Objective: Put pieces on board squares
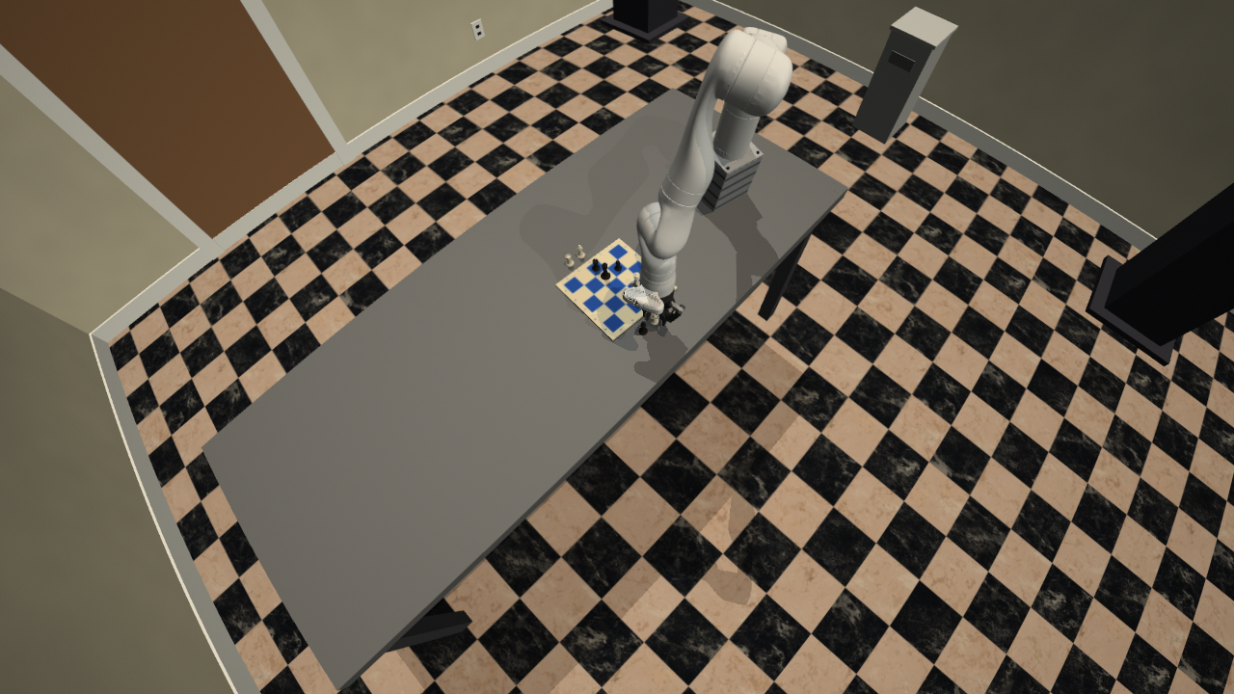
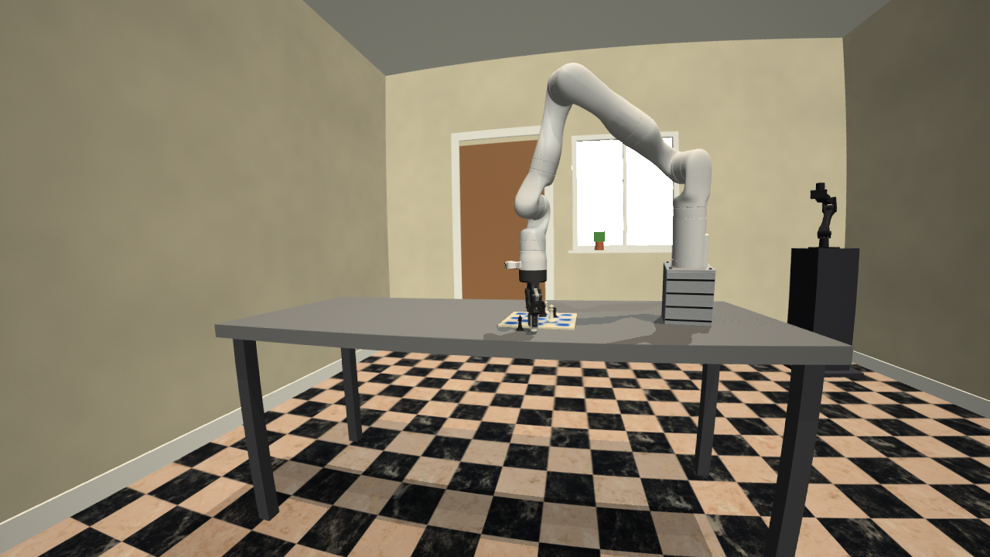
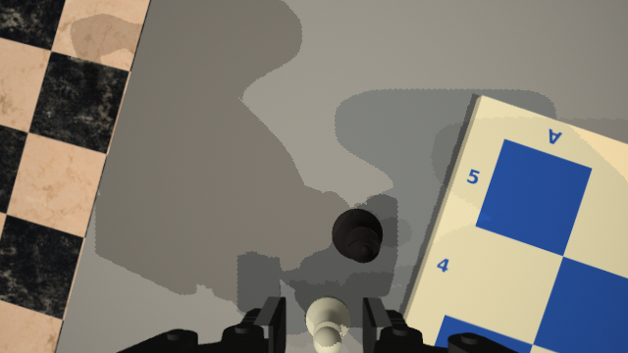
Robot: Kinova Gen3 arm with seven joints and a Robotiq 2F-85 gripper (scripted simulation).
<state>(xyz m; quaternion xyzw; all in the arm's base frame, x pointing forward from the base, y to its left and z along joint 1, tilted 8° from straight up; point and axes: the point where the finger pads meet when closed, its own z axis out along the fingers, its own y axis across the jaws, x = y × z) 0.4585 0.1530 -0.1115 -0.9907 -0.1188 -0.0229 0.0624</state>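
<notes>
The white pawn point(image 3: 327, 321) point(image 1: 655, 319) stands upright on the table beside the board point(image 3: 457, 211) point(image 1: 592, 304), next to its A-side edge. My gripper point(image 3: 324, 321) point(image 2: 534, 326) is partly open and low, with one finger on each side of the pawn; a gap shows on both sides. The black bishop point(image 3: 358, 235) point(image 1: 642, 329) point(image 2: 520, 323) stands upright just past the fingers, near the board's edge. Two white pieces point(image 1: 568, 259) point(image 1: 579, 251) stand beyond the board's far side; they are too small to tell rook from bishop. A5 shows bare in the wrist view.
Several black pieces point(image 1: 605, 272) and a white piece point(image 1: 635, 279) stand on the board. The arm hides part of the board in the top view. The table's edge point(image 3: 106, 154) runs along the left of the wrist view.
</notes>
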